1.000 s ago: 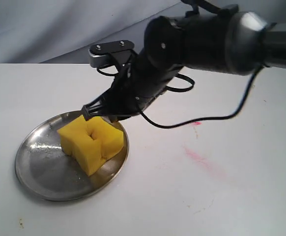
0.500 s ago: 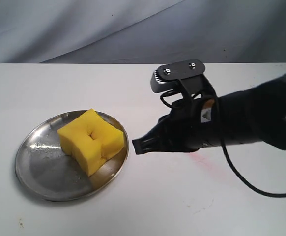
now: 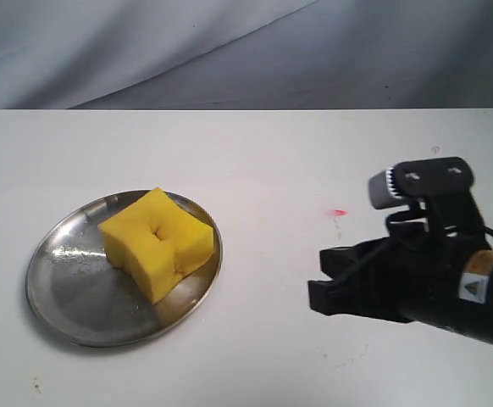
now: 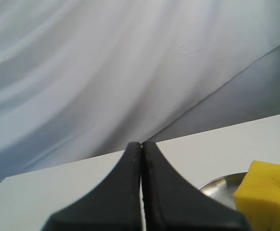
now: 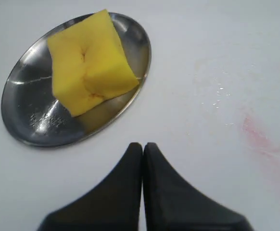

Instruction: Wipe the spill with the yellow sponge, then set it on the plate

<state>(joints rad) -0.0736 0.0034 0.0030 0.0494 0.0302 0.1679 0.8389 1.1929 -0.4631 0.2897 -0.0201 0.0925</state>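
The yellow sponge rests tilted on the silver plate at the left of the table; the right wrist view also takes in this sponge and the plate. My right gripper hangs over the bare table to the right of the plate, shut and empty, well apart from the sponge; its closed tips point toward the plate. My left gripper is shut and empty, with a corner of the sponge and the plate's rim beside it. No orange-yellow spill shows.
Thin pink-red smears mark the white table, a small red fleck among them, and in the right wrist view a pink streak. A grey cloth backdrop closes off the far edge.
My right arm has drawn back from the plate toward the right and front, leaving the sponge lying on the plate. The sponge and plate have not moved.
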